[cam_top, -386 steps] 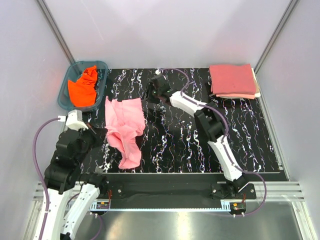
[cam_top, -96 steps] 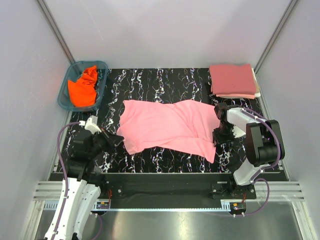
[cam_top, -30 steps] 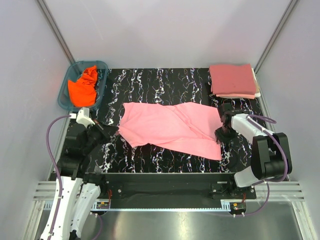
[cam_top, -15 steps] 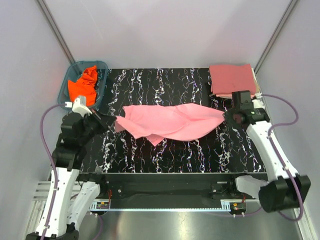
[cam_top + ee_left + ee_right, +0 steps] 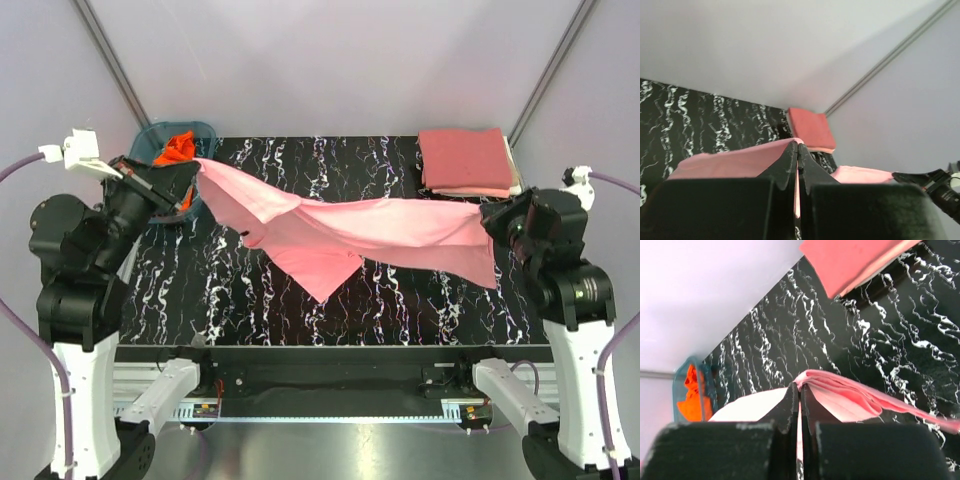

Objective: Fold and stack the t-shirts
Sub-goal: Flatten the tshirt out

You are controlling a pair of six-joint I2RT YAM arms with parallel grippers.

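Observation:
A light pink t-shirt (image 5: 350, 235) hangs stretched in the air above the black marbled table (image 5: 400, 300), held at both ends. My left gripper (image 5: 197, 167) is shut on its left end, high near the basket; pink cloth (image 5: 730, 162) shows between those jaws. My right gripper (image 5: 487, 217) is shut on its right end, where the cloth (image 5: 850, 400) bunches at the jaw tips. A point of the shirt sags toward the table in the middle. A folded rose-red t-shirt (image 5: 465, 158) lies on a cream one (image 5: 480, 191) at the back right. An orange t-shirt (image 5: 177, 147) sits in the basket.
The teal plastic basket (image 5: 160, 133) stands at the table's back left corner, partly behind my left arm. Grey walls close in on three sides. The folded stack (image 5: 810, 127) shows beyond the left jaws, and the basket (image 5: 692, 390) at the left of the right wrist view.
Both arms have risen and spread apart, lifting the pink t-shirt off the table and pulling it taut between them. Half a second ago it still drooped low over the table.

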